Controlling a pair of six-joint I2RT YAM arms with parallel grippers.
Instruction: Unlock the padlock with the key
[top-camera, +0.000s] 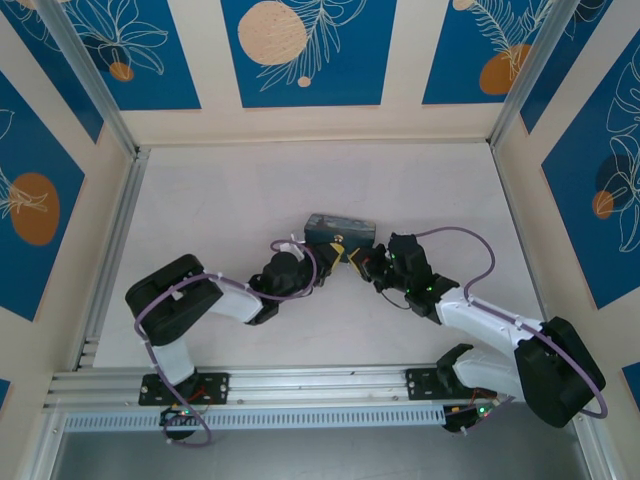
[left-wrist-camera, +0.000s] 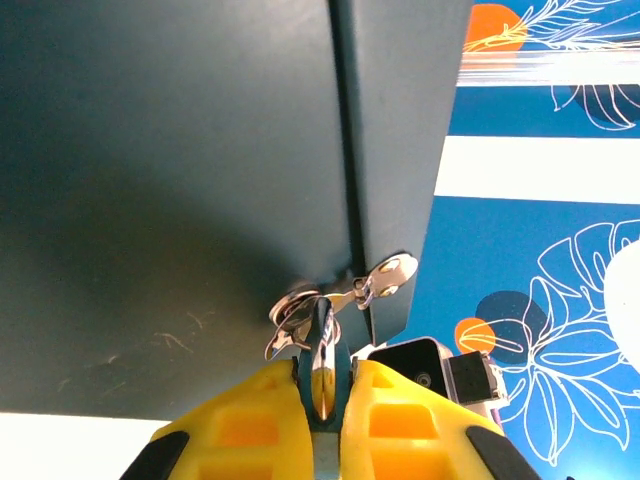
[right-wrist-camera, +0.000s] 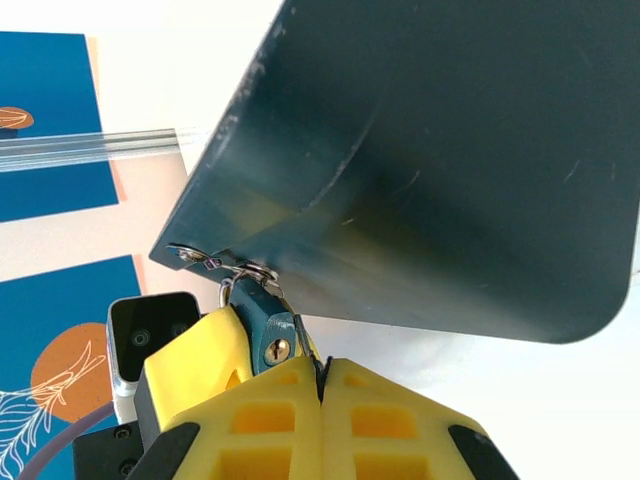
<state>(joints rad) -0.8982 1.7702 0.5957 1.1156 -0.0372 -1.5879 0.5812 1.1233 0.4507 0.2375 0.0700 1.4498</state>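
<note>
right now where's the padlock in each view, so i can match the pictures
top external: too small to pick out; look just below the tin, centre.
left wrist: padlock bottom centre, edge-on, clamped in the left gripper.
right wrist: lower left of centre, brass keyhole facing the camera.
shared landmark: the dark tin.

No writing can be read anywhere. The padlock (right-wrist-camera: 268, 328) carries no legible letters or numbers around its brass keyhole. The dark tin (right-wrist-camera: 450, 150) turns a plain, unmarked face to both wrist views. The blue wall panels (top-camera: 300, 50) bear only drawn leaves and circles, no words.
</note>
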